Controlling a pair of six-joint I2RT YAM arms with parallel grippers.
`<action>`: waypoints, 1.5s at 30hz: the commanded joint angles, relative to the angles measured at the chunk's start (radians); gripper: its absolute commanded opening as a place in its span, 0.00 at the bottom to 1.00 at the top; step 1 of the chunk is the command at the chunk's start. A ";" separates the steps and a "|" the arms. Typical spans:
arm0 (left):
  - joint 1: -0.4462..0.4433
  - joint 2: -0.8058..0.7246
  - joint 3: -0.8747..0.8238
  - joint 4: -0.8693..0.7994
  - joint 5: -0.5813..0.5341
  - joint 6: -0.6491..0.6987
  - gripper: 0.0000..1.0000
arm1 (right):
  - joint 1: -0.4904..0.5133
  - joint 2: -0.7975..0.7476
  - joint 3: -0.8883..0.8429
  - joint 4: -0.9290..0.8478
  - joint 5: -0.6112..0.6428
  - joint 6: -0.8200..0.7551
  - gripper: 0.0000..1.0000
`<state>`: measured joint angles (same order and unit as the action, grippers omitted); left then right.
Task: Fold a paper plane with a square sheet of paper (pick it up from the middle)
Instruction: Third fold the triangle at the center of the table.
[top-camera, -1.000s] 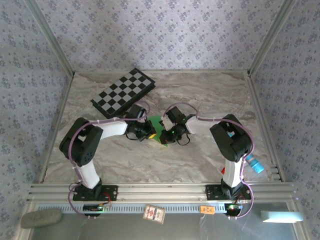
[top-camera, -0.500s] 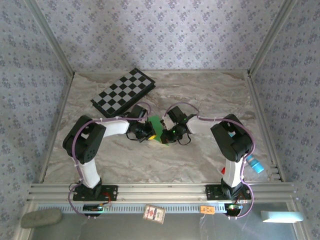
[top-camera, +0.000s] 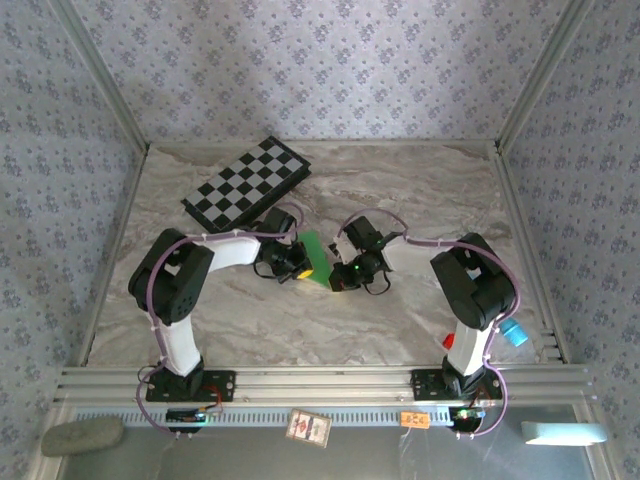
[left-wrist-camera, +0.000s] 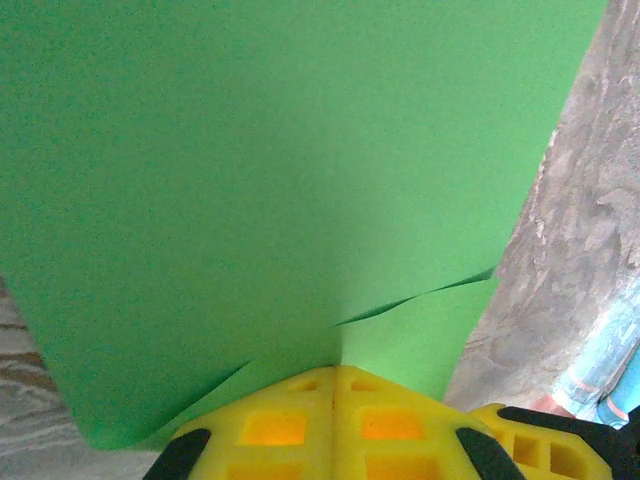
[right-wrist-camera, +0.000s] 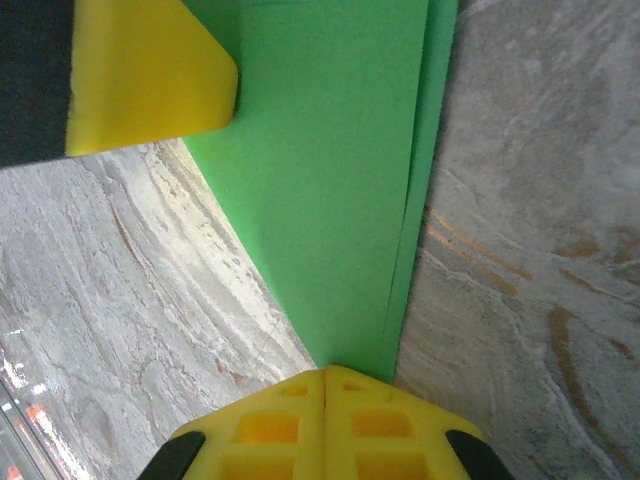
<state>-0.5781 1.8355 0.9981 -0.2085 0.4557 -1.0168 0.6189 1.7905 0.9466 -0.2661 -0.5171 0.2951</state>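
The paper plane (top-camera: 316, 250) is bright-green folded paper held between both grippers at the table's middle. In the left wrist view the paper plane (left-wrist-camera: 280, 180) spreads wide, with a fold edge running out from my left gripper (left-wrist-camera: 335, 372), whose yellow jaws are shut on its near edge. In the right wrist view the paper plane (right-wrist-camera: 330, 180) narrows to a point at my right gripper (right-wrist-camera: 325, 372), which is shut on that tip. From above, the left gripper (top-camera: 302, 268) and right gripper (top-camera: 336, 280) sit close together at the paper's near end.
A black-and-white checkered board (top-camera: 245, 182) lies at the back left, near the left arm's forearm. A blue object (top-camera: 511, 331) rests by the right arm's base. Marble table surface (top-camera: 420, 190) stretches behind and to the right; patterned walls close in three sides.
The right gripper has shifted slightly toward the near right with the paper's tip. The left arm's elbow has swung inward. Both grippers stay shut.
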 joint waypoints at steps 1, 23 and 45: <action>0.006 0.047 0.008 -0.065 -0.050 0.029 0.03 | -0.015 -0.029 -0.012 -0.045 0.013 0.010 0.05; 0.007 0.033 0.077 -0.050 -0.008 0.114 0.04 | 0.009 0.091 0.130 0.009 0.058 0.042 0.04; -0.052 -0.003 -0.017 0.085 -0.018 0.087 0.07 | 0.009 0.147 0.137 -0.066 0.112 0.079 0.01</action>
<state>-0.6266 1.8042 0.9699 -0.1043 0.4541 -0.9283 0.6243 1.8908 1.0855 -0.2646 -0.4637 0.3588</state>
